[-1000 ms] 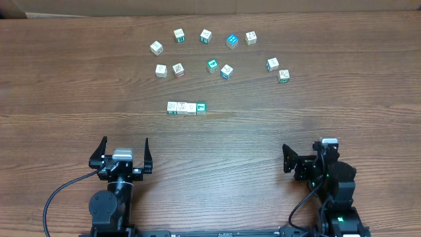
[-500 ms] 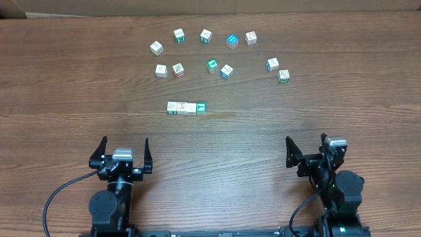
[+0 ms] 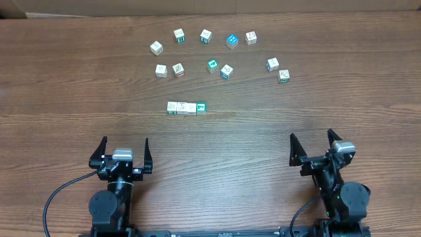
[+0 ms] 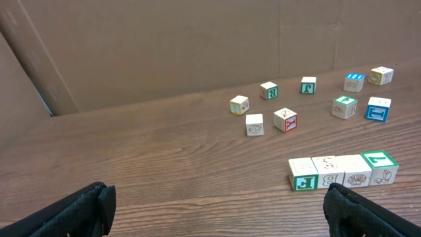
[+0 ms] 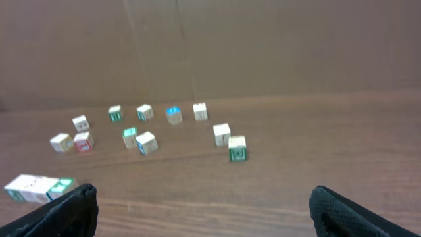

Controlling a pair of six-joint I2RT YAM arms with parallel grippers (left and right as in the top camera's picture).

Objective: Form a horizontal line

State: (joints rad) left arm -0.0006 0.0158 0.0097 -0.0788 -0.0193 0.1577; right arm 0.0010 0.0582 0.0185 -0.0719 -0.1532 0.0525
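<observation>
Wooden table [image 3: 66,85], brown and grained, fills your overhead view, and a cardboard wall [image 4: 164,46] stands behind it. Your left gripper [image 3: 123,141] and right gripper [image 3: 311,137] sit at the near edge, both spread wide and holding nothing. Loose cubes [image 3: 212,64], white, teal and blue, lie scattered well beyond them. Between those and the grippers, nearer your left arm, lies the row of cubes [image 3: 187,108]. It is four blocks touching edge to edge in a straight line, with a green-topped cube [image 3: 201,107] at its right end. Judge these blocks light, rigid and smooth; they will likely slide when nudged. Pinch a cube from above across two opposite flat faces, keeping clear of its neighbours. No containers appear anywhere.
</observation>
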